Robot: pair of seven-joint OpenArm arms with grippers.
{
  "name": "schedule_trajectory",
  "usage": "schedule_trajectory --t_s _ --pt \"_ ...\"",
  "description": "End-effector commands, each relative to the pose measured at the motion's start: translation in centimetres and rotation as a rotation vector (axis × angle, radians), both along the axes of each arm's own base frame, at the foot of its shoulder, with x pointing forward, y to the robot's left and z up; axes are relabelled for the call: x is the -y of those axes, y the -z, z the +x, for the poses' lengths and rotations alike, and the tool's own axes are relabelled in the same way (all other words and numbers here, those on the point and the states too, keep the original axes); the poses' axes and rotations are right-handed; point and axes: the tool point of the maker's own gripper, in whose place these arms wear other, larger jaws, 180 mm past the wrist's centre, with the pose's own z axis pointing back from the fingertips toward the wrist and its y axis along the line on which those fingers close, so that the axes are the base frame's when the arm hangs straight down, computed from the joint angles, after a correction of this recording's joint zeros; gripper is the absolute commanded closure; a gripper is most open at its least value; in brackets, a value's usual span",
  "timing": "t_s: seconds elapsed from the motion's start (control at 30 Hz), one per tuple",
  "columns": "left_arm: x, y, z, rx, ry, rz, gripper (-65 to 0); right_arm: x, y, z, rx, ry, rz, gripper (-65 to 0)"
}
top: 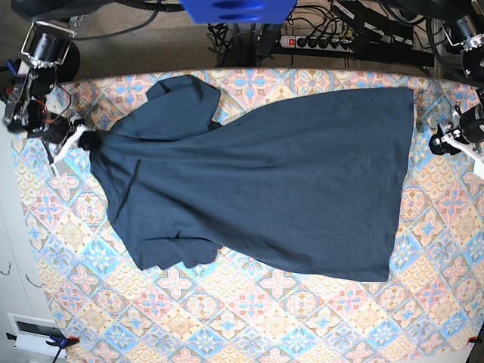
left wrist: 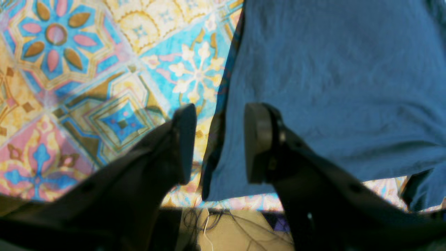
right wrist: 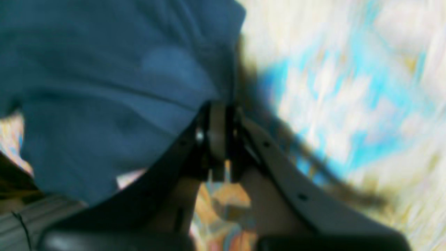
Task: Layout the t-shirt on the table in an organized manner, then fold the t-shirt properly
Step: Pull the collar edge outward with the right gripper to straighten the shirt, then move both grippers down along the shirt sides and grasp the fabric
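The dark navy t-shirt (top: 265, 189) lies spread across the patterned table (top: 249, 318), hem toward the base view's right and sleeves toward its left. My right gripper (top: 85, 140) is at the shirt's left end. In the right wrist view that right gripper (right wrist: 217, 108) is shut on a fold of the t-shirt (right wrist: 104, 87), pulling it taut over the table (right wrist: 348, 87). My left gripper (top: 439, 144) sits just off the hem side. The left wrist view shows the left gripper (left wrist: 220, 111) open, its jaws astride the edge of the t-shirt (left wrist: 331, 87) above the table (left wrist: 87, 69), not pinching it.
A power strip with cables (top: 318, 38) lies beyond the table's far edge, beside a blue part (top: 238, 9) at the top. Below the left gripper the table ends, with loose cables on the floor (left wrist: 226, 226). A white device (top: 34, 333) sits at the base view's bottom left.
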Motion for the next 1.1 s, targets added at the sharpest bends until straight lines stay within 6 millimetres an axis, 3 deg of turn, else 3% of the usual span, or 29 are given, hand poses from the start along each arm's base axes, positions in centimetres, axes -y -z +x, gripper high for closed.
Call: schedule_trajectory --t_s 0.0,0.1,0.23,0.33,0.47,0.6,0.7,0.93,1.07 --pt "-0.9 -2.4 1.9 0.093 -0.001 0.037 -22.5 0.9 -1.7 1.3 0.057 0.003 -0.015 -0.9" --pt "-0.5 -3.7 3.9 0.183 -0.019 0.019 -22.5 0.8 -1.7 1.3 0.06 0.003 -0.014 -1.1" --pt "0.9 -5.1 6.6 0.28 -0.038 -0.041 -22.5 0.5 -4.3 3.0 0.155 -0.025 -0.049 -3.8" --pt "1.7 -4.8 8.7 0.322 -0.081 -0.139 -22.5 1.8 -7.2 3.9 0.241 -0.003 -0.103 -9.7" --pt "1.7 -3.0 11.5 0.31 -0.16 -0.214 -22.5 4.3 -8.5 3.9 0.265 0.049 -0.188 -17.7" --pt "1.7 -1.6 13.8 0.326 -0.23 -0.209 -22.5 4.4 -11.7 7.7 0.363 0.047 -0.22 -20.4" --pt "3.0 -0.6 15.9 0.317 -0.215 -0.174 -22.5 3.7 -13.7 10.3 0.414 0.02 -0.251 -20.4" --pt "6.6 0.9 18.4 0.348 -0.12 0.016 -22.1 1.1 -14.7 13.8 0.447 -0.021 -0.287 -20.6" --pt "6.7 1.7 18.5 0.342 -0.117 0.104 -21.9 1.0 -12.6 14.1 0.384 -0.009 -0.268 -20.6"
